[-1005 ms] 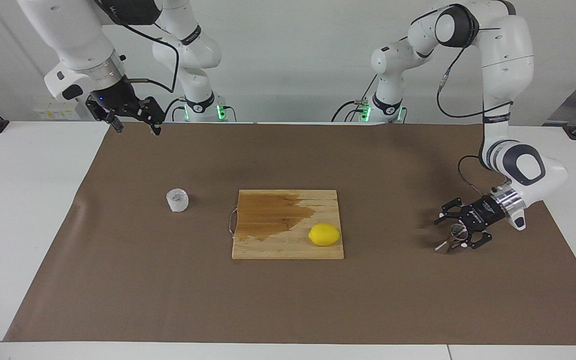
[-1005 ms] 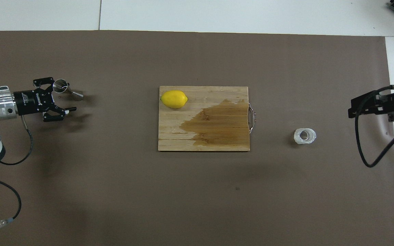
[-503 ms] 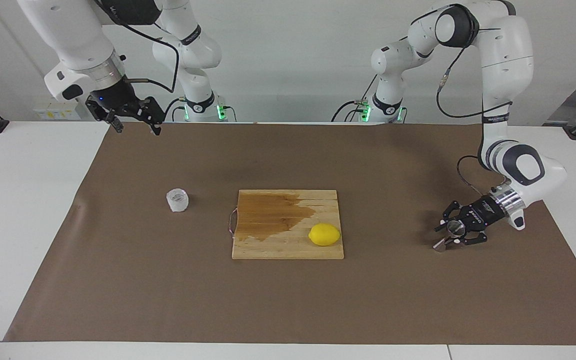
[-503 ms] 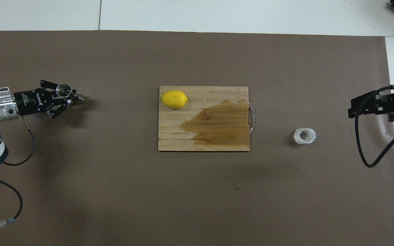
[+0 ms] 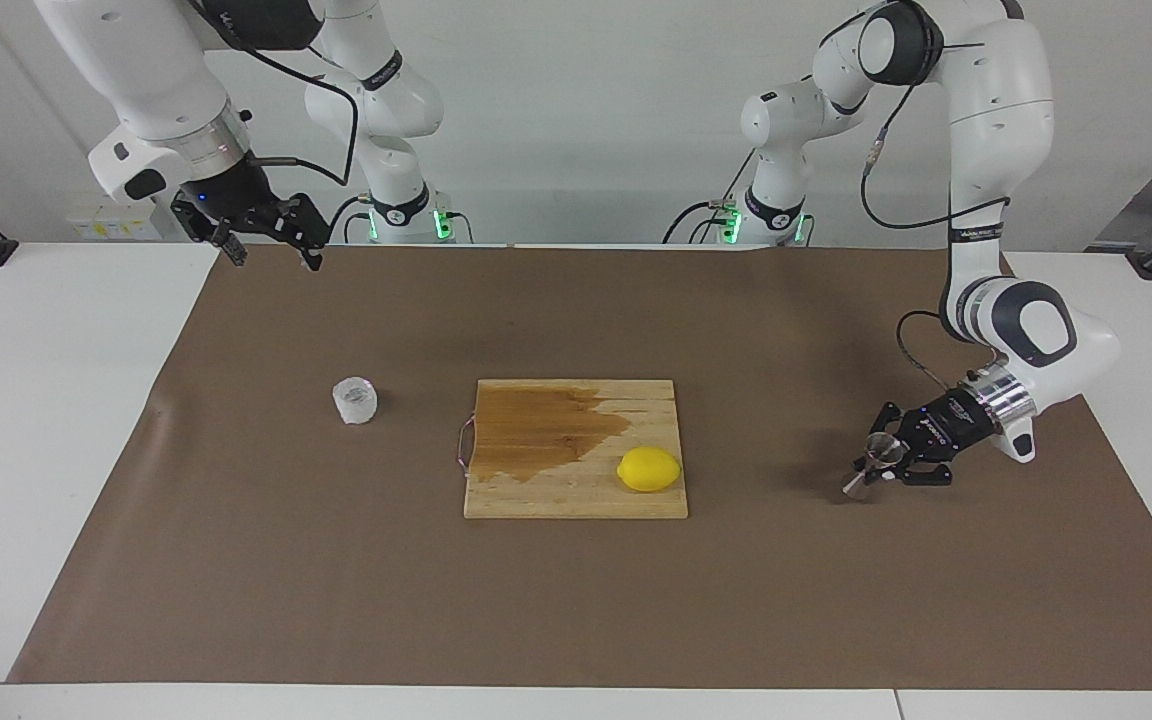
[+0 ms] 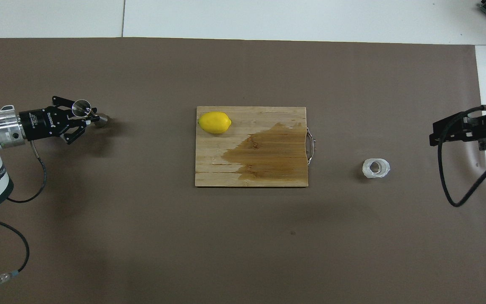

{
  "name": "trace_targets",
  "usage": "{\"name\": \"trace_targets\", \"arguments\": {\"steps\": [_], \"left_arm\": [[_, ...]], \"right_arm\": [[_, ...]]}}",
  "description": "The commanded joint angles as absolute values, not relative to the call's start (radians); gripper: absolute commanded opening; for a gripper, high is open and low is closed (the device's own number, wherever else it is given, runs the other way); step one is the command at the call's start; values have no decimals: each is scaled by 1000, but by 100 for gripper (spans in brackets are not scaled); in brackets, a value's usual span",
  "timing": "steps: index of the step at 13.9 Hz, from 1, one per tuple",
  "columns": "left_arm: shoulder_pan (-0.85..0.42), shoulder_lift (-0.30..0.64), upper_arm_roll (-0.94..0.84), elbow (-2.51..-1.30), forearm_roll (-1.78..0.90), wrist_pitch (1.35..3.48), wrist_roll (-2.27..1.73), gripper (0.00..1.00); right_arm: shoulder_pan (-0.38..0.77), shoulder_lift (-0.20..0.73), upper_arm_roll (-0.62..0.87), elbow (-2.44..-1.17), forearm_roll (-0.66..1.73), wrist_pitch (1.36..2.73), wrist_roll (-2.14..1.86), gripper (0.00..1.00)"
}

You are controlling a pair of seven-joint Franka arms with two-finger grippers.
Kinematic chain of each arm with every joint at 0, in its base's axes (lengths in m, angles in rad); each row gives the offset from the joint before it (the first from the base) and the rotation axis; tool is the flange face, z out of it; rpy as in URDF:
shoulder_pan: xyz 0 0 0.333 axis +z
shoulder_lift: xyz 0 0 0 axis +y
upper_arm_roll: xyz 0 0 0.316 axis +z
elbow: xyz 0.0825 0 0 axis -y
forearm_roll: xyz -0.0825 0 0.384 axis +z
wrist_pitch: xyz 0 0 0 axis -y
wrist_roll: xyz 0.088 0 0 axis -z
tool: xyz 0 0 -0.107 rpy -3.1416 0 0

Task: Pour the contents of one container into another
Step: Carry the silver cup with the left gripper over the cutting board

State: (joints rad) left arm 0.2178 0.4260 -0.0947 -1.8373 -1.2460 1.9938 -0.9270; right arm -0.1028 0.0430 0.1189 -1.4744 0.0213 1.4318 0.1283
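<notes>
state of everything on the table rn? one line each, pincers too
jigger: tilted, in the left pincer's grip
plastic cup: upright on the brown mat, untouched
lemon: lying on the cutting board
cutting board: flat, large dark wet-looking patch
left pincer: shut on the jigger, low over the mat
right pincer: open, raised over the mat's edge, waiting

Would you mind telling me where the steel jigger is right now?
The jigger is at the left arm's end of the table, gripped at its waist by the left gripper, well away from the cutting board.
</notes>
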Motion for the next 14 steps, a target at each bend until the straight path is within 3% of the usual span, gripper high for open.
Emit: {"name": "trace_targets", "arguments": {"steps": [1, 4, 10, 14], "left_arm": [[115, 322, -80, -1888, -1278, 2014, -1038, 0], [-16, 250, -80, -1942, -1340, 2086, -1095, 0], [-297, 256, -80, -1954, -1576, 2340, -1112, 0], [-406, 291, -80, -1962, -1735, 2453, -1092, 0]], "right_arm": [[-117, 25, 126, -1494, 43, 1425, 140, 100], [-117, 26, 126, -1493, 43, 1425, 140, 100], [-117, 25, 126, -1494, 43, 1425, 140, 100], [-117, 26, 126, -1493, 43, 1425, 138, 100]]}}
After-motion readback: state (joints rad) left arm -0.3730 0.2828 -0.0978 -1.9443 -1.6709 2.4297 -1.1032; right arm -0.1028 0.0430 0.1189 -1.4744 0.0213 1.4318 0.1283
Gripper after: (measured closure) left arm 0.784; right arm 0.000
